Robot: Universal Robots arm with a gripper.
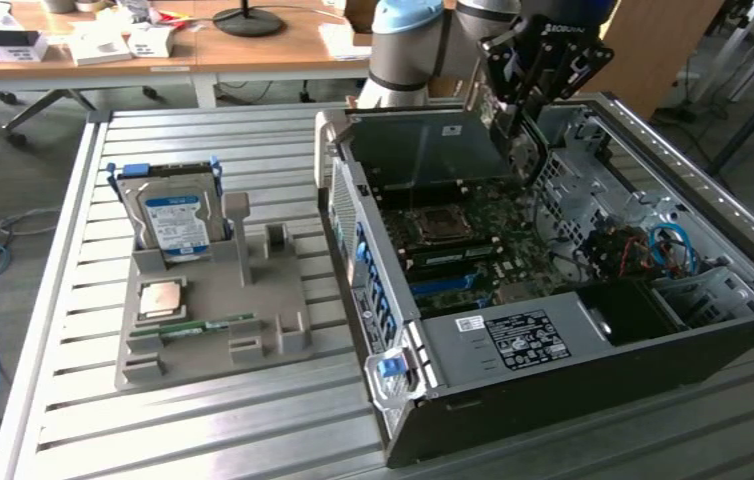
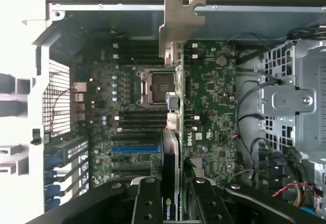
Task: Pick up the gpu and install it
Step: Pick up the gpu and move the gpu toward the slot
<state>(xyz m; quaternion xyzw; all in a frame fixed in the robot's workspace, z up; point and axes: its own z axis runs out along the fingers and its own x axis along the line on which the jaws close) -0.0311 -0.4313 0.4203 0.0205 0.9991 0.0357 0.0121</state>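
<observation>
1 arm [image 1: 404, 40], grey-and-blue joint housings, over far end of the case. 1 gripper [image 2: 175, 201], black, 2 fingers [image 2: 147, 203] w/ bolt heads showing. Jaws clamped on the gpu [image 2: 175, 122], one finger each side of the card.

Gpu: 1 pc, thin flat board, seen edge-on in wrist view, hanging clear above the motherboard [image 2: 214, 96], not seated. Silver stamped-metal bracket [image 2: 179, 25] at its end, notched tab, by the case's rear wall.

1 PC case [image 1: 551, 400], black/grey sheet metal, side panel off, lying along the table's edge on the exterior view's right. Inside: 1 green motherboard, 1 square metal CPU socket [image 2: 155, 86], 1 blue slot [image 2: 135, 148] among black ones, perforated drive cage, loose blk/red/blue cables.

1 table [image 1: 217, 430], ribbed aluminium slats. 1 tray [image 1: 270, 340], grey moulded plastic w/ upright posts, beside the case, twd the table's edge on the exterior view's left.

On tray:
- 1 hard drive [image 1: 177, 220], silver, blue label, upright in blue brackets at far corner
- 1 CPU chip [image 1: 164, 298], square, flat, near tray's edge on the exterior view's left
- 1 memory stick [image 1: 210, 325], narrow, green, lying flat, just nearside of the chip.
</observation>
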